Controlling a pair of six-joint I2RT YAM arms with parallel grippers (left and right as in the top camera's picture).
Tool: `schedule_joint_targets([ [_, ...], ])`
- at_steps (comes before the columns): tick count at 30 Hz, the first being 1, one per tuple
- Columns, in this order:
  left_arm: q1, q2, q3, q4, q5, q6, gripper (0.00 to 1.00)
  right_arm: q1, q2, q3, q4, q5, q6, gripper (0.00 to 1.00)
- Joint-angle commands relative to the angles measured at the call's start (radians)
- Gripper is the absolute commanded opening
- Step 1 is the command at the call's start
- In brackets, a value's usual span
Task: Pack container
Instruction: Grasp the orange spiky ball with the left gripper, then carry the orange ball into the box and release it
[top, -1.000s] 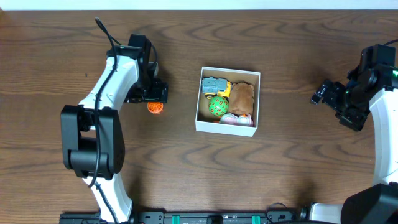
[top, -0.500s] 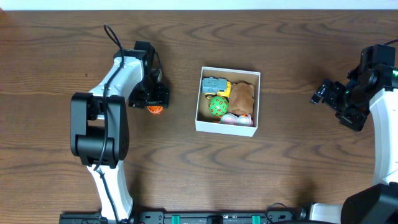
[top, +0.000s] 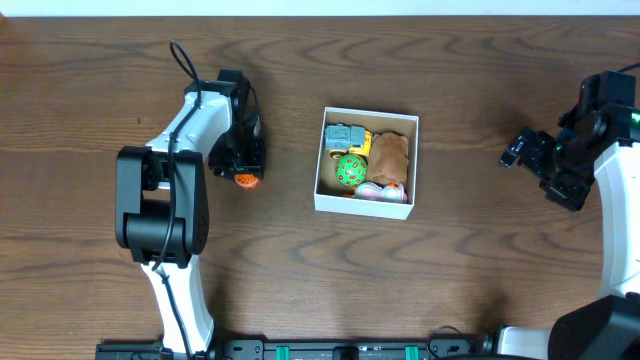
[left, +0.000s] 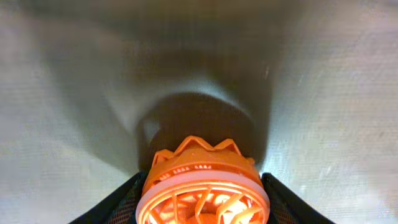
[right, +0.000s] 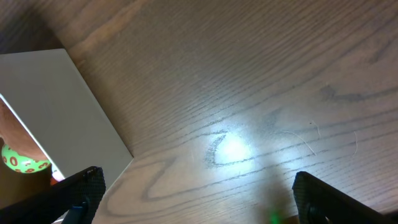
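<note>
**Overhead view.** Container (top: 362, 208), a square open-topped box w/ white walls and tan interior, sits at the centre of the wood-grain table (top: 480, 260). It holds four items:
- grey-blue and yellow toy truck (top: 347, 137) in the far-left corner;
- green spotted ball (top: 349, 169) just in front of the truck;
- brown lumpy piece (top: 391, 153) along the right side;
- pink-and-white item (top: 375, 192) against the near wall.

Any print on the toys is too small to read.

**L arm.** White and black links run from the base at the near-left edge up toward the far side. The wrist then folds back and down, so that the left gripper (top: 245, 172) points at the table, left of the container and apart from it. Under it lies an orange lattice ball (top: 247, 180), resting on the wood.

**L wrist view.** The orange lattice ball (left: 202, 186) fills the bottom centre and casts a dark shadow behind it. One black finger (left: 118, 202) lies by its left flank and the other by its right. The claw is closing on the ball from both sides.

**R arm.** It stands at the right edge, w/ the wrist turned left toward the box. The right gripper (top: 518, 150) is well apart from the container.

**R wrist view.** The right gripper (right: 199, 193) has its fingers (right: 81, 186) spread wide at the two bottom corners, w/ bare wood between them. The container (right: 62, 112) shows a white wall at the left. The green spotted ball (right: 22, 163) peeks over its rim.
</note>
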Motion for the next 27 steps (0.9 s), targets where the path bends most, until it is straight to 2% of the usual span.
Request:
schedule_joint_targets([
  [1,0.000,-0.015,0.046,-0.040,0.013,0.002,0.51,-0.003,0.000,-0.004,0.004,-0.004,0.009,0.99],
  [8,-0.018,-0.130,0.204,-0.234,0.015,-0.002,0.44,-0.003,0.000,-0.004,0.006,-0.004,0.009,0.99],
  [11,-0.054,-0.205,0.259,-0.270,0.015,-0.001,0.44,-0.003,0.000,-0.004,0.009,-0.004,0.009,0.99],
  [18,-0.259,-0.347,0.268,-0.110,0.017,0.000,0.44,-0.003,0.000,-0.004,0.013,-0.004,0.010,0.99],
  [22,-0.399,-0.325,0.251,0.025,0.013,0.033,0.44,-0.003,0.000,-0.004,0.011,-0.004,0.009,0.99],
  [27,-0.481,-0.237,0.237,0.105,0.012,0.032,0.44,-0.003,0.000,-0.004,0.007,-0.005,0.017,0.99],
])
